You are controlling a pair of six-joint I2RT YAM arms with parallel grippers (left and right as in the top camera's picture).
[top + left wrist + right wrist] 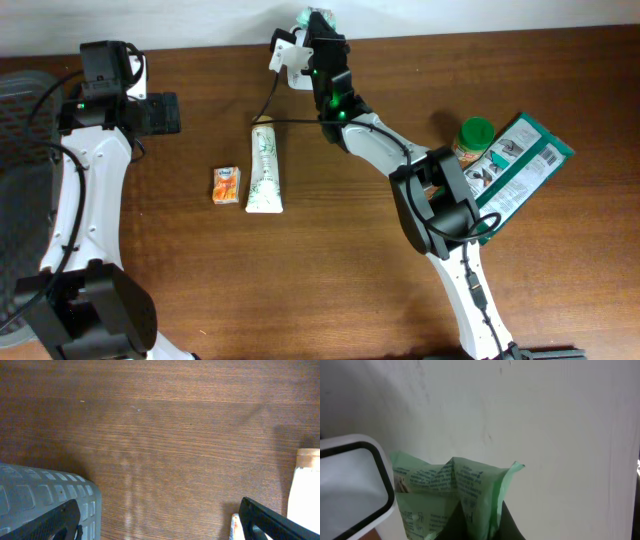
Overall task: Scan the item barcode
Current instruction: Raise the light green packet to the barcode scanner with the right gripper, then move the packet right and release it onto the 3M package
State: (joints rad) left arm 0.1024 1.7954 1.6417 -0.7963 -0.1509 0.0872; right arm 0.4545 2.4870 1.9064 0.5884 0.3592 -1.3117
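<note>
White wall (545,410) fills the background behind the far edge of the brown wooden table (330,290). The green packet (450,490) is lifted off the table, just beside the scanner (350,480), at its right in the right wrist view. The right gripper (480,527) pinches the packet from below, with its jaws clenched on the lower part.

I think the main risk is a failed reading. The packet is soft and folded in the middle, and I cannot see any barcode on the printed face. The code may sit inside a fold or look away from the scanner. The packet also stands beside the dark-rimmed window and not in front of it, so the beam may miss it. A thin pinch on soft film can slip if the wrist turns fast. A move toward the scanner can also knock it, because the two are so near.

The left gripper (162,522) is released, holds nothing and hangs well to the left of the scanner, near a gray basket (30,495). A tube (263,168) and a small orange packet (227,185) lie on the table below the scanner in the overhead view. A jar (475,135) and a green box (520,160) rest well to its right.
</note>
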